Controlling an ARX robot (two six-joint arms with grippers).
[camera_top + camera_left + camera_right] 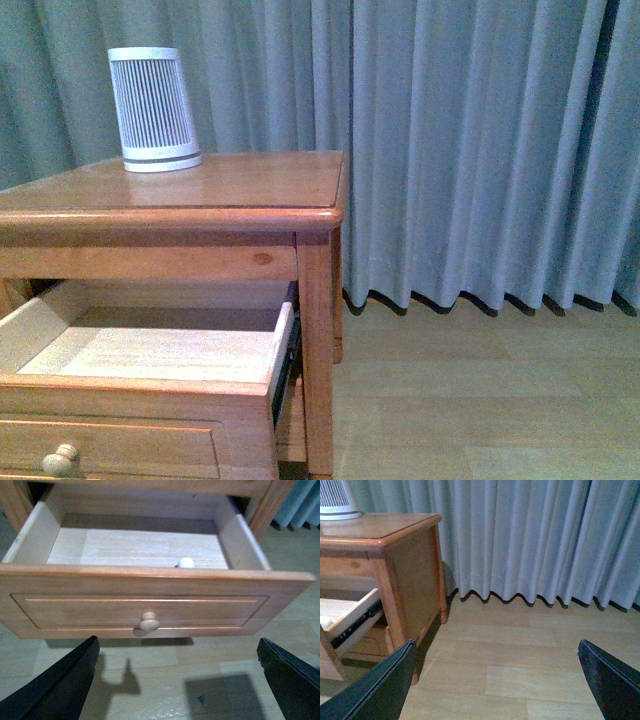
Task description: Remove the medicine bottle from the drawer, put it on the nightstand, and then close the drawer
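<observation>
"Left wrist view is up. How do your jaws stand?"

"My left gripper (177, 645) is spread wide, nothing between the two dark fingers (60, 690), only floor. It hangs low in front of the drawer (150, 605), clear of the panel front and the pale knob (149, 622)."

"And the other arm?"

"My right gripper (496, 645) is gaping just as wide and empty too, out over the wood floor (520, 670) beside the nightstand (230, 180), well apart from it."

"Where's the medicine bottle?"

"The medicine bottle (186, 562) is inside the drawer, on the light wood bottom, tucked just behind the front panel. Only its white top peeks over the rim, so I can't tell whether it touches the front wall. From the front view the drawer's front hides it."

"Drawer position?"

"Pulled well out, with its black slide rail (355, 620) showing on the side."

"What's on top?"

"A white ribbed device (153, 110) stands upright at the back of the glossy top, and a grey curtain (480, 150) hangs to the floor behind everything."
</observation>
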